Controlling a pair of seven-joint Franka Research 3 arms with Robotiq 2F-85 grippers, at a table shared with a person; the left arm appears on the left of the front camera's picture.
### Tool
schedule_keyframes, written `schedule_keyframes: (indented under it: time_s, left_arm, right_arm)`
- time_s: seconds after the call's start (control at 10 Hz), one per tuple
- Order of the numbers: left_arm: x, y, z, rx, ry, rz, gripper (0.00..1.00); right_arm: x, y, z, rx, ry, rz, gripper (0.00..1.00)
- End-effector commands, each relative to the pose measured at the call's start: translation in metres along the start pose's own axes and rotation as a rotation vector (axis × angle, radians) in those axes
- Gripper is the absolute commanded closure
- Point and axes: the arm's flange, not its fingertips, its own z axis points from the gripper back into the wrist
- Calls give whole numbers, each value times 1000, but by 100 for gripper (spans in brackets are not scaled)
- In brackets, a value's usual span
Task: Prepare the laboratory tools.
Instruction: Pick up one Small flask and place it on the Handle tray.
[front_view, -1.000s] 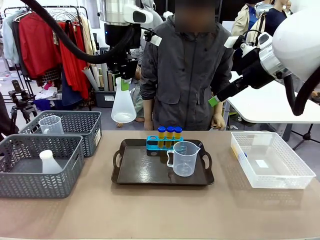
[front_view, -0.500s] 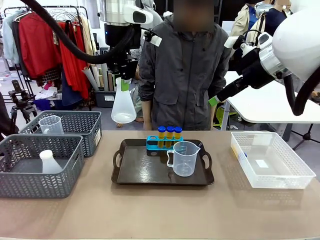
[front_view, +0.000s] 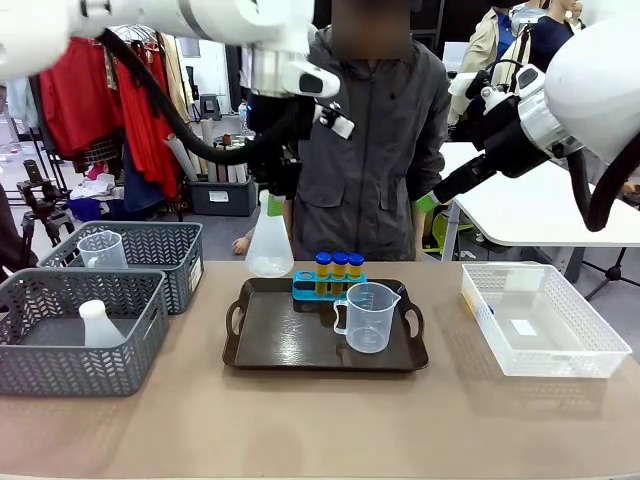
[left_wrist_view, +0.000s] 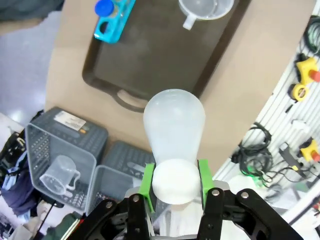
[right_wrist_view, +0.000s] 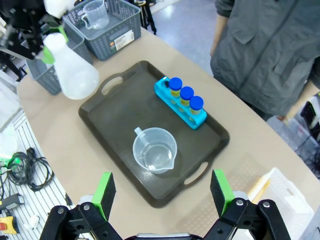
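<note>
Translucent white flask (front_view: 270, 248) hangs upright in air by far-left corner of tray (front_view: 290, 345); on it, clear measuring cup (front_view: 369, 318) upright, handle left, w/ 3 blue-capped yellow tubes (front_view: 339, 266) upright in sm. blue rack (front_view: 305, 288) behind.

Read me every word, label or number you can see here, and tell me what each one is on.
Nothing here is legible.
White label on the grey basket: print too small to read.
White sticker in the clear bin: blurred, unreadable.
Measuring cup on the tray: no readable markings.
</note>
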Motion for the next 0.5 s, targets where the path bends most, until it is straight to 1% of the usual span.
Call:
schedule_keyframes:
  time_s: [0.0,0.1,0.3,0.4]
  left_arm:
    - [22,5,-19,86,17,8,100]
    - [30,5,-38,111,34,21,100]
    - [31,12,-68,89,10,27,100]
    - [30,18,-83,83,15,40,100]
  right_arm:
    - [1,0,0,9,-7,-7,0]
    - [1,0,0,9,-7,-7,0]
    - [1,0,0,9,-7,-7,0]
    - [1,0,0,9,-7,-7,0]
